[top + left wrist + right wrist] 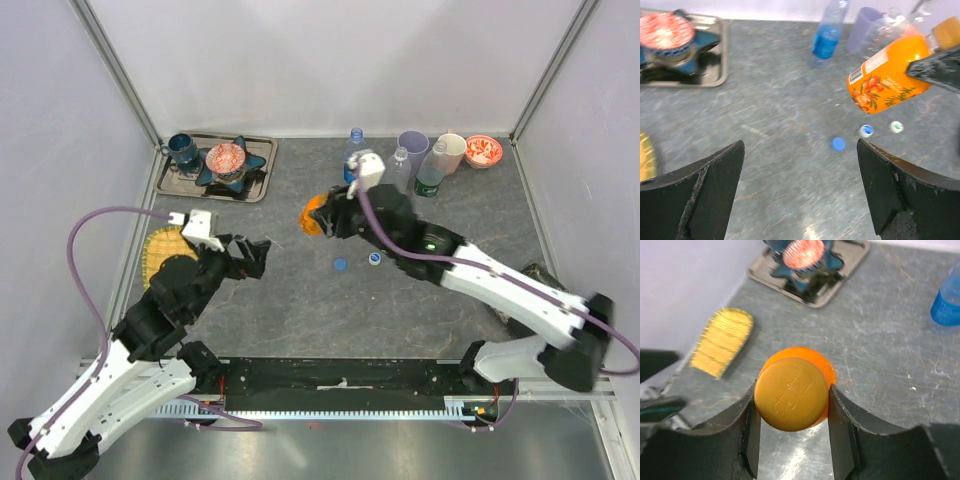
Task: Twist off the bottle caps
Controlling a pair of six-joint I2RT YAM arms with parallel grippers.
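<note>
Two hands: my left gripper (800,145) and my right gripper (792,396) face each other over the table (300,320), well apart.
Left hand, state: jaws spread wide, nothing between them, grey tabletop below.
Right hand, state: pinching the orange bottle's body just below the cap (791,394), with one of my finger pads (840,430) pressed to each side of it.
Held thing: the orange bottle (887,75) is held by its body, tilted steeply and base lower. Its body reaches away from my right fingers. Seen from my left hand, it lies ahead and to the right of the open jaws. Whether its base touches the table I cannot tell.
Loose pieces: the blue cap (838,144), the blue-and-white cap (866,131) and the green-and-white cap (896,127) lie on the table ahead of my left fingertips, below the held bottle.
Standing bottles: the blue-tinted bottle (946,305) stands upright ahead and to the right of my right fingers. The first clear bottle (400,168) and the second clear bottle (432,172) stand ahead and to the right of my right wrist.
Cups: the lilac cup (412,148) and the beige cup (452,150) stand just beside those clear bottles.
Left margin: the tray (268,165) is far ahead and left of my left hand. The yellow mat (160,250) is just on the near side of the tray.
</note>
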